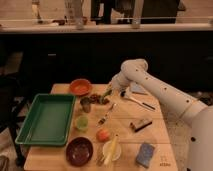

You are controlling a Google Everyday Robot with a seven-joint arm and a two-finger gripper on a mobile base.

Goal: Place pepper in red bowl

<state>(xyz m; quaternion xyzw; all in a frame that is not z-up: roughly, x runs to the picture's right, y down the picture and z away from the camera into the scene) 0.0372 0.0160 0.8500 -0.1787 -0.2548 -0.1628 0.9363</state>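
My gripper [107, 94] hangs over the table's middle back, at the end of the white arm [150, 82] that reaches in from the right. It is shut on the pepper [106, 92], a small green sliver showing at its tip. The red bowl [80, 86] sits at the back left of the table, a short way left of the gripper and apart from it. Nothing shows inside the bowl.
A green tray [47, 119] fills the left side. Below the gripper stand a metal cup [86, 104] and dark items [98, 99]. Further forward lie a fork [106, 115], green cup [81, 121], orange fruit [102, 134], maroon bowl [79, 150], white bowl [111, 149], blue sponge [145, 154] and brown bar [140, 124].
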